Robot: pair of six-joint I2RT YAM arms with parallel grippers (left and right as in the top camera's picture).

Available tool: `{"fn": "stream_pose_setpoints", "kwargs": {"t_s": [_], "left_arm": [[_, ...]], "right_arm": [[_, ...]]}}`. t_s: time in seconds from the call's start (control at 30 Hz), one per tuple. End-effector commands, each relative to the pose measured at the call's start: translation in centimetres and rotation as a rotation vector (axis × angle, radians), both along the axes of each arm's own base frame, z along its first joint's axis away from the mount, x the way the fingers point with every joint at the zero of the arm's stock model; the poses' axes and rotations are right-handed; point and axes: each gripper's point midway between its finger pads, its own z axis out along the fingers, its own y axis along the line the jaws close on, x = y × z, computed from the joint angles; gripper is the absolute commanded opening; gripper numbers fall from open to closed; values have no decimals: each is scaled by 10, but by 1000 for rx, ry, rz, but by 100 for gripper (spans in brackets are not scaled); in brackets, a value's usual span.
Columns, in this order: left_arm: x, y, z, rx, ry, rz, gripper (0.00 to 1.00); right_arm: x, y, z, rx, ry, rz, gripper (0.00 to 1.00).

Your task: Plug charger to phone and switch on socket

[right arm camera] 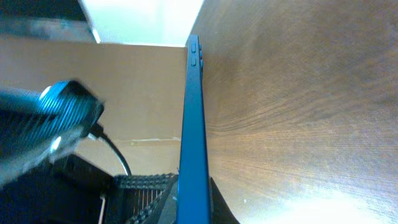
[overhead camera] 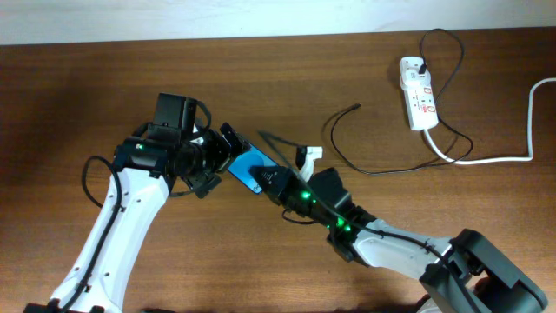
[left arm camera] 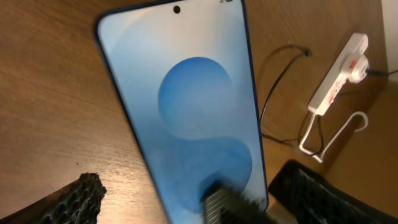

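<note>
The phone (overhead camera: 250,169), with its blue screen, is held in the air above the middle of the table. My right gripper (overhead camera: 276,181) is shut on its right end. In the right wrist view the phone (right arm camera: 194,112) is edge-on between the fingers (right arm camera: 194,196). My left gripper (overhead camera: 217,161) is open, with one finger on each side of the phone's left end. In the left wrist view the screen (left arm camera: 186,99) fills the space between those fingers (left arm camera: 193,190). The charger's free plug tip (overhead camera: 356,107) lies on the table to the right. The socket (overhead camera: 419,94) is at the far right, and it also shows in the left wrist view (left arm camera: 339,74).
The thin black charger cable (overhead camera: 334,143) loops between the phone and the socket. The thick white cord (overhead camera: 486,160) runs from the socket to the right edge. A small white piece (overhead camera: 308,156) sits by the right gripper.
</note>
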Motion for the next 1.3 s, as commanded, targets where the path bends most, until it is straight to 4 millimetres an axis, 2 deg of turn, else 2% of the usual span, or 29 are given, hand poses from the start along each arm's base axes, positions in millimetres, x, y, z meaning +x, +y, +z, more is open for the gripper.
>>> {"fn": "stream_pose_setpoints", "kwargs": {"t_s": [0.0, 0.07, 0.17, 0.23, 0.37, 0.5, 0.63, 0.9, 1.0, 1.17, 1.27], "left_arm": [[-2, -1, 10, 35, -95, -126, 99], [-4, -1, 19, 49, -150, -168, 99], [-11, 2, 45, 72, -267, -222, 99], [-21, 15, 66, 138, -346, -207, 99], [-30, 27, 78, 188, -387, -173, 99], [-30, 27, 74, 181, -365, -160, 99], [-27, 27, 59, 146, -290, -86, 99], [-23, 25, 42, 71, -170, 64, 100], [-23, 23, 43, 19, -124, 150, 100], [-23, 19, 44, -54, -69, 241, 92], [-23, 19, 45, -67, -55, 267, 92]], "right_arm": [[0, 1, 24, 86, 13, 56, 4], [0, -1, 24, 101, 34, 75, 4], [-3, -5, 15, 137, 164, 94, 4], [-5, -8, 15, 173, 233, 113, 4], [-8, -6, 15, 226, 327, 113, 4], [-20, 0, 21, 313, 481, 157, 4], [-27, 2, 22, 369, 615, 169, 4], [-9, -1, 54, 455, 454, 131, 4], [-7, -2, 53, 455, 450, 120, 4], [-7, -2, 53, 449, 437, 122, 4], [-8, -2, 59, 459, 416, 134, 4]]}}
